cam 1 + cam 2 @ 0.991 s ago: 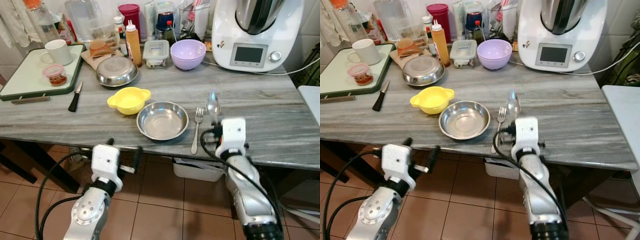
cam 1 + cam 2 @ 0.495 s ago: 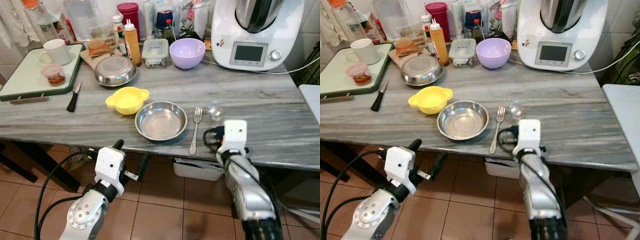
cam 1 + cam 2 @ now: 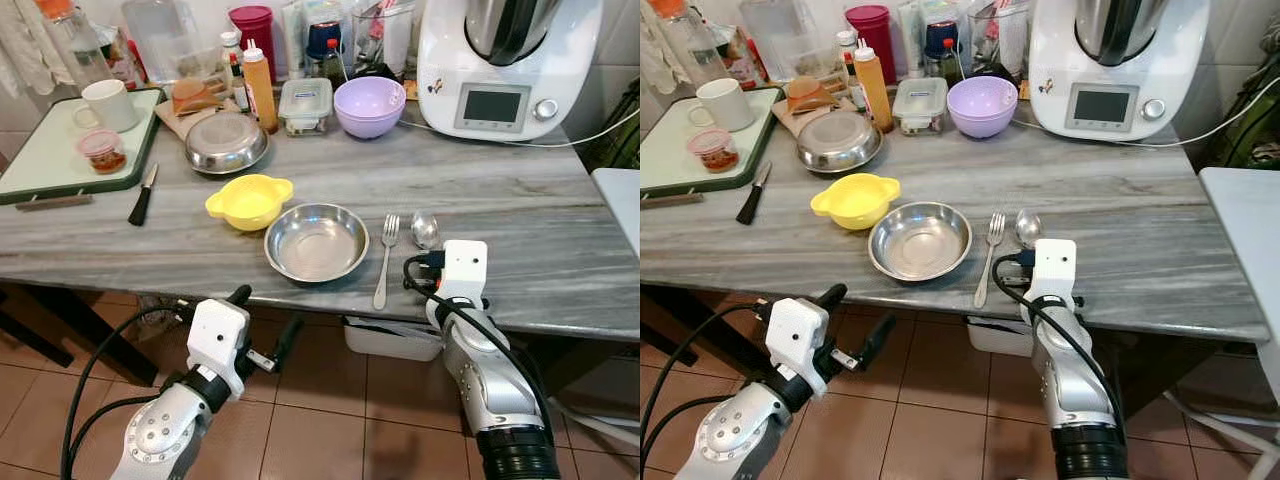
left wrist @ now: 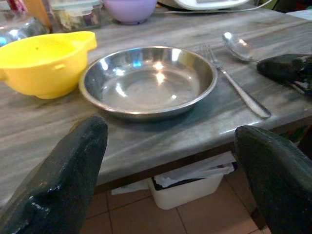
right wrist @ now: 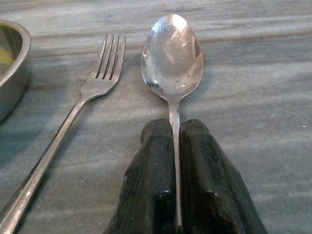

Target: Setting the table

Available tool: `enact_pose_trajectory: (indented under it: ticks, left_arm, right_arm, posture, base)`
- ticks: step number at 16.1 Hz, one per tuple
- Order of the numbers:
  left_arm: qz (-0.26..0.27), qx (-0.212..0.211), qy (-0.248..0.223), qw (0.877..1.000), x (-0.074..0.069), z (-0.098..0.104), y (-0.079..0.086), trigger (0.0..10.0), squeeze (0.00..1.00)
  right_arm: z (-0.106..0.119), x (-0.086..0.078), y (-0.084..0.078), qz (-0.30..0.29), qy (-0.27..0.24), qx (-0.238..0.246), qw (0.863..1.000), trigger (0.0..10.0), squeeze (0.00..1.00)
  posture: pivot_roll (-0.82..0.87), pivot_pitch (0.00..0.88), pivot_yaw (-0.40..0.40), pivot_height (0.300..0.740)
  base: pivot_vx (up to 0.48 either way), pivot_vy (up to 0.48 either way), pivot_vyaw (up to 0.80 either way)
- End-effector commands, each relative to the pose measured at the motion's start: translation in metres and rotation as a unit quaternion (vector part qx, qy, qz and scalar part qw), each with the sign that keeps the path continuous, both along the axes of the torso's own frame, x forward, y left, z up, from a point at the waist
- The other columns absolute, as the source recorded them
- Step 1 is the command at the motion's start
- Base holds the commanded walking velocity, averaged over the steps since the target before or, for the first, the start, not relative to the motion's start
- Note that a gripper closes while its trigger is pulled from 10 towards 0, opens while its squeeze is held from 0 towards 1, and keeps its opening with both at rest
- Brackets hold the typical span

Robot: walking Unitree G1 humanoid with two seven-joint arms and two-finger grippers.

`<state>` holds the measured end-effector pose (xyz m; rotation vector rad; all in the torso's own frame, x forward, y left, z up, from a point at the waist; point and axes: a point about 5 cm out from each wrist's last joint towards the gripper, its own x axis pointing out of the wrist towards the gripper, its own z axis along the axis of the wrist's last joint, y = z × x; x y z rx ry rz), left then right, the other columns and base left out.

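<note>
A steel spoon lies flat on the grey marble table, its handle pinched between the fingers of my right gripper, which is shut on it at the table's front edge. The spoon's bowl rests just right of a fork. Left of the fork sits a shallow steel plate, with a yellow bowl beside it. My left gripper hangs open just off the table edge, in front of the plate.
At the back stand a white kitchen machine, a purple bowl, a lidded box, bottles and a second steel bowl. A green-rimmed tray with a mug sits far left, a black knife beside it.
My right gripper has lowered the spoon from tilted up in the air to lying flat on the table next to the fork. The camera shifted slightly.
</note>
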<state>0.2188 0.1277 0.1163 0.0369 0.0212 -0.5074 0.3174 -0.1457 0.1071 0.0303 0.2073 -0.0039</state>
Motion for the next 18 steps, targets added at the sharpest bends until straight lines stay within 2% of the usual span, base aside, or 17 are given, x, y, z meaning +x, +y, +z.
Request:
enact_pose_trajectory:
  ticks: [1, 5, 8, 11, 12, 15, 16, 17, 18]
  left_arm:
    - [-0.006, 0.003, 0.001, 1.0, -0.003, 0.002, 0.0, 10.0, 0.0]
    - [-0.011, 0.002, 0.001, 1.0, -0.003, 0.003, 0.001, 10.0, 0.0]
    - [-0.014, 0.0, 0.001, 1.0, -0.003, 0.004, -0.001, 10.0, 0.0]
    - [-0.019, -0.005, 0.004, 1.0, -0.004, 0.004, -0.002, 10.0, 0.0]
    - [-0.031, -0.02, 0.012, 0.999, -0.006, 0.004, -0.004, 10.0, 0.0]
    - [-0.029, -0.019, 0.009, 0.999, -0.006, 0.004, -0.004, 10.0, 0.0]
    - [-0.028, -0.02, 0.011, 0.999, -0.006, 0.004, -0.004, 10.0, 0.0]
    - [-0.027, -0.021, 0.01, 0.999, -0.006, 0.004, -0.004, 10.0, 0.0]
    - [-0.028, -0.022, 0.01, 0.999, -0.006, 0.004, -0.003, 10.0, 0.0]
  right_arm:
    - [-0.009, -0.004, 0.005, 0.008, 0.024, 0.003, 1.0, 10.0, 0.0]
    - [-0.009, -0.001, 0.007, 0.015, 0.026, 0.005, 1.0, 10.0, 0.0]
    - [-0.005, 0.0, 0.015, 0.038, 0.014, -0.002, 0.999, 10.0, 0.0]
    - [-0.006, 0.002, 0.017, 0.04, 0.019, 0.003, 0.999, 10.0, 0.0]
    - [-0.006, 0.002, 0.018, 0.04, 0.019, 0.003, 0.999, 10.0, 0.0]
    - [-0.009, 0.001, 0.017, 0.043, 0.028, 0.005, 0.999, 10.0, 0.0]
    - [-0.01, 0.001, 0.017, 0.04, 0.028, 0.004, 0.999, 10.0, 0.67]
    - [-0.01, 0.0, 0.017, 0.041, 0.028, 0.01, 0.999, 10.0, 1.0]
    - [-0.009, 0.0, 0.017, 0.039, 0.024, 0.009, 0.999, 10.0, 1.0]
  posture:
    - [-0.03, 0.13, 0.081, 0.74]
    - [-0.03, 0.132, 0.082, 0.74]
    - [-0.03, 0.133, 0.08, 0.74]
    - [-0.03, 0.131, 0.08, 0.74]
    - [-0.03, 0.128, 0.079, 0.74]
    - [-0.03, 0.133, 0.078, 0.74]
    - [-0.03, 0.133, 0.079, 0.74]
    - [-0.03, 0.133, 0.079, 0.74]
    - [-0.03, 0.135, 0.08, 0.74]
  base:
    - [0.0, 0.0, 0.0]
    - [0.0, 0.0, 0.0]
    - [0.0, 0.0, 0.0]
    - [0.0, 0.0, 0.0]
    - [0.0, 0.0, 0.0]
    - [0.0, 0.0, 0.0]
    - [0.0, 0.0, 0.0]
    - [0.0, 0.0, 0.0]
    - [0.0, 0.0, 0.0]
